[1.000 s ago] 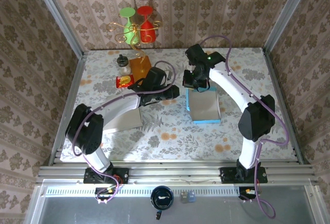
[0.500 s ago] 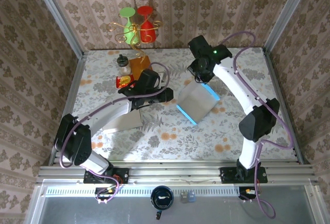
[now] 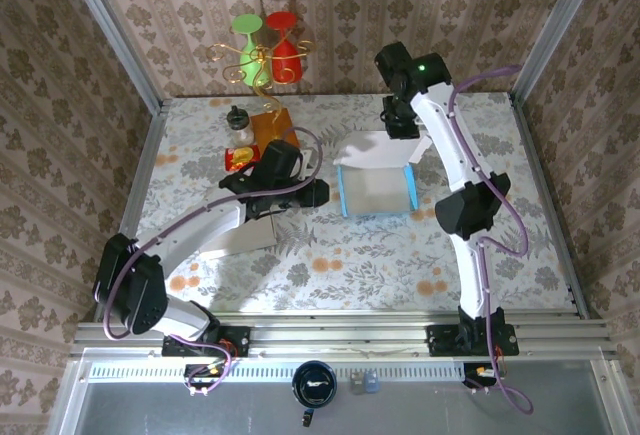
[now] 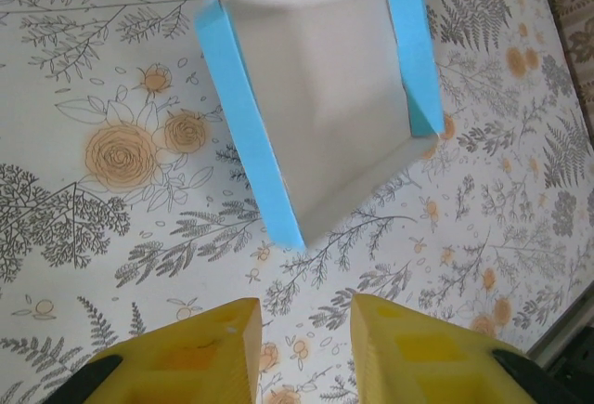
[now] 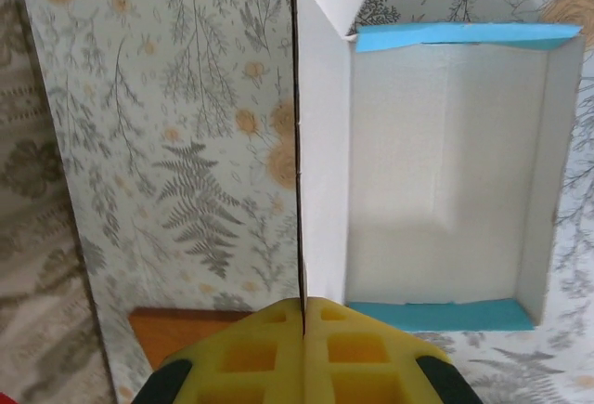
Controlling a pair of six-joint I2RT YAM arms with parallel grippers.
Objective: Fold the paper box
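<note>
Cardboard looks light, thin and crease-prone: paper box (image 3: 378, 190) held by its lid flap (image 5: 323, 162), right gripper (image 5: 303, 306) pinched tight on it, left gripper (image 4: 306, 319) agape, empty.

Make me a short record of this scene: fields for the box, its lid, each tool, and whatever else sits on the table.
box: paper box, open, white inside, blue side walls, on the table
lid: flap lifted, not closed over the box
right tool: shut on the flap's edge
left tool: open, empty, just short of the box's corner
other: orange block, small bottle, red packet, far left of table
</note>
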